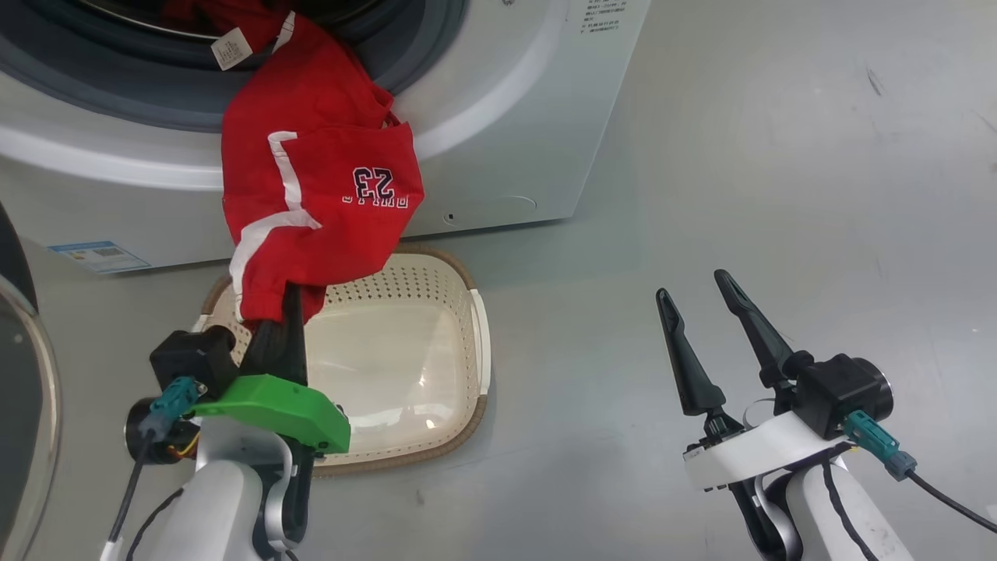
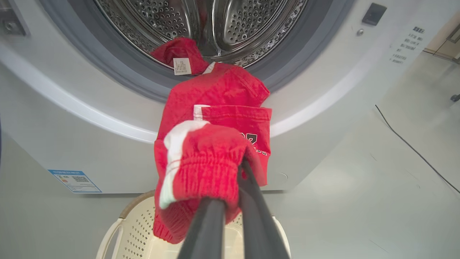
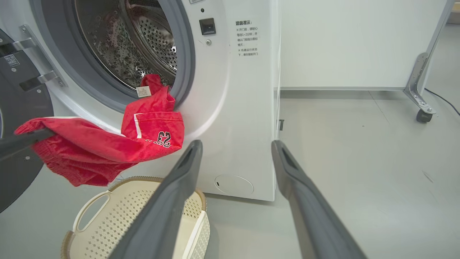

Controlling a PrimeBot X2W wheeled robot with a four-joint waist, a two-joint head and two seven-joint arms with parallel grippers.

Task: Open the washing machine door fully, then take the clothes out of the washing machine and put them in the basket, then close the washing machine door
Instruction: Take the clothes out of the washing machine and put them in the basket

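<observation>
Left tool point(image 1: 282, 305) clamps the red clothes point(image 1: 311, 187) hanging out of the washing machine point(image 1: 498, 140).
Their long axis slopes from the tagged end in the drum, across the gasket, down to the pinched elastic hem above the one basket point(image 1: 480, 327). The right tool point(image 1: 692, 284) is spread wide, holding nothing. The washing machine door point(image 1: 23, 389) stands open.

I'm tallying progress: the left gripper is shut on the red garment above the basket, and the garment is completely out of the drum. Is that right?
Not quite. The left gripper is shut on the red garment above the basket, but the garment is not completely out: its labelled end lies in the mouth of the drum, as the left wrist view shows.
</observation>
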